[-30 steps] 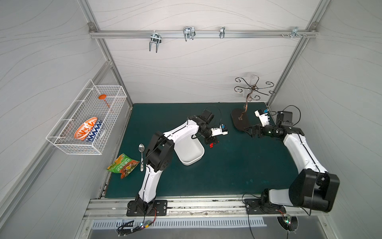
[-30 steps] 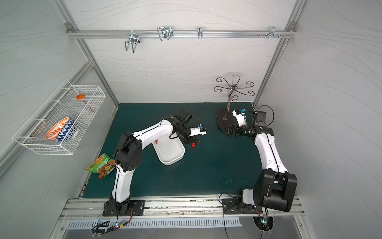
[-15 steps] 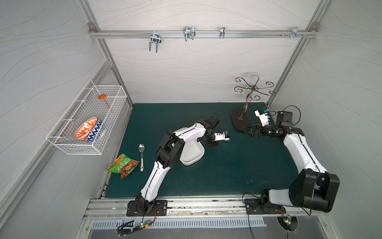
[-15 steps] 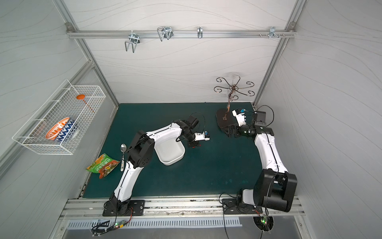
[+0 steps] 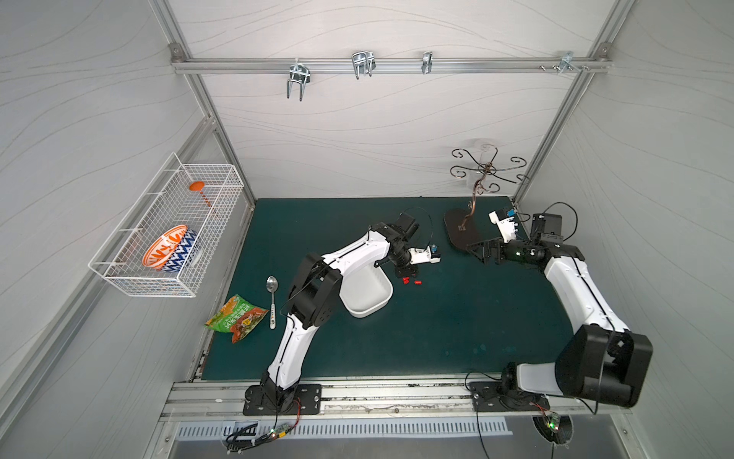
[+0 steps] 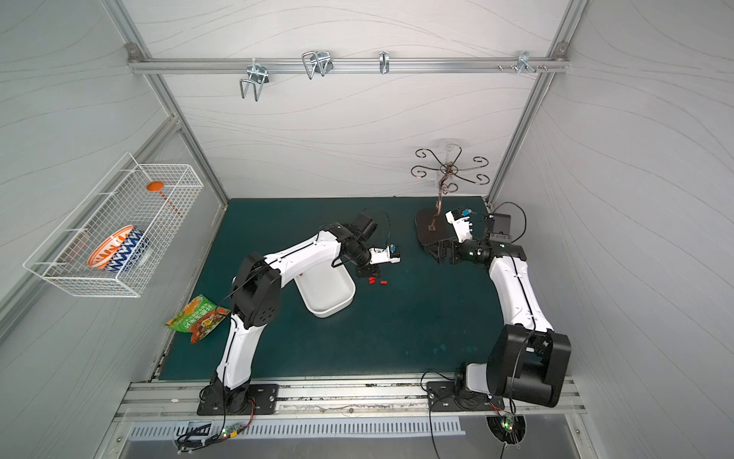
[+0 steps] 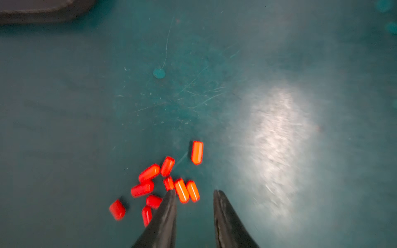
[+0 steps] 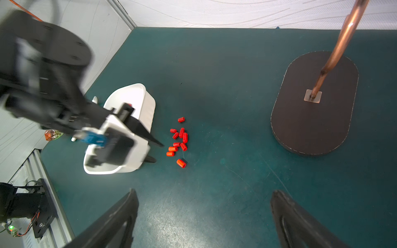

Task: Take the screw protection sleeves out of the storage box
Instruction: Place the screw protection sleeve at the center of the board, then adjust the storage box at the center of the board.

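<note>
Several small red screw protection sleeves (image 7: 167,184) lie in a loose cluster on the green mat, just beside the white storage box (image 5: 367,296); both top views and the right wrist view show the cluster (image 8: 179,141). My left gripper (image 7: 194,191) hovers low over the sleeves. It is open, its jaws stand partly apart and nothing is between them. Two sleeves lie just ahead of the gap and others lie beside one finger (image 7: 165,212). A small red spot (image 8: 129,105) shows inside the box behind that gripper. My right gripper (image 8: 205,191) is wide open and empty, well away from the sleeves and next to the stand.
A hook stand with a dark oval base (image 5: 460,234) stands at the back right, close to my right gripper (image 5: 474,250). A spoon (image 5: 272,296) and a snack packet (image 5: 237,322) lie at the mat's left edge. A wire basket (image 5: 167,234) holding a bowl hangs on the left wall.
My left gripper's jaws have parted from shut, and more sleeves now lie on the mat beside the box. The left arm's elbow has swung. The right arm has not moved.
</note>
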{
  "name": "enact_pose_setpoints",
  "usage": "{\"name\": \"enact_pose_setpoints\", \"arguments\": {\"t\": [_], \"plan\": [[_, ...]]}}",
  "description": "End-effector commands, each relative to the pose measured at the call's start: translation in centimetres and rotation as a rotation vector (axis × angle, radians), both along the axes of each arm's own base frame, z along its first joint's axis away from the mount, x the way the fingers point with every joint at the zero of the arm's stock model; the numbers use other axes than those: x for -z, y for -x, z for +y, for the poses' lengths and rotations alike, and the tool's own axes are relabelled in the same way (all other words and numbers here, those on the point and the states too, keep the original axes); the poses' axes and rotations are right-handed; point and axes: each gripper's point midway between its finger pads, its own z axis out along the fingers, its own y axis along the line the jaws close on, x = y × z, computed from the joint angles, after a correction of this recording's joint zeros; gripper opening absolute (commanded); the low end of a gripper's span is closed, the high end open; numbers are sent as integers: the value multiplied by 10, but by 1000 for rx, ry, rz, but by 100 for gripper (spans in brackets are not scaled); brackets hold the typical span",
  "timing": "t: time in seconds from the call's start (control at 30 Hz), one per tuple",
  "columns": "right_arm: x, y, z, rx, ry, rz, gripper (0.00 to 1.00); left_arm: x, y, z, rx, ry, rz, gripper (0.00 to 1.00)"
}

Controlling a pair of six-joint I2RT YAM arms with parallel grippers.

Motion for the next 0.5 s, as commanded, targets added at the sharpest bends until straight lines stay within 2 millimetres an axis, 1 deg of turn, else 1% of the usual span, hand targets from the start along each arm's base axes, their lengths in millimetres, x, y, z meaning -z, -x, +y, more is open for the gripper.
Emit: {"name": "enact_pose_setpoints", "arguments": {"t": [0.0,0.07,0.13,0.17,0.23,0.27,0.3,0.33,0.4,0.47], "plan": [[2,1,2,-16,-18,5,99,-28,25,27,-40,-1,26,39],[1,2,3,-20,-18,4,99,-28,42,47,-58,-33,43,43],[0,2,3,-21,-17,0,99,-23,61,70,-81,-74,52,48],[0,2,3,-21,-17,-2,99,-22,66,77,-100,-84,53,51],[2,2,5,-24,-19,6,99,-15,82,97,-125,-119,63,61],[2,2,5,-27,-20,8,99,-10,88,103,-136,-134,69,66],[3,3,6,-30,-20,9,99,-5,92,110,-149,-148,68,70],[3,3,7,-34,-17,7,99,1,93,114,-167,-163,61,72],[3,3,9,-39,-13,4,99,11,90,121,-211,-194,49,74],[3,3,9,-40,-10,3,99,19,83,125,-266,-219,35,75]]}}
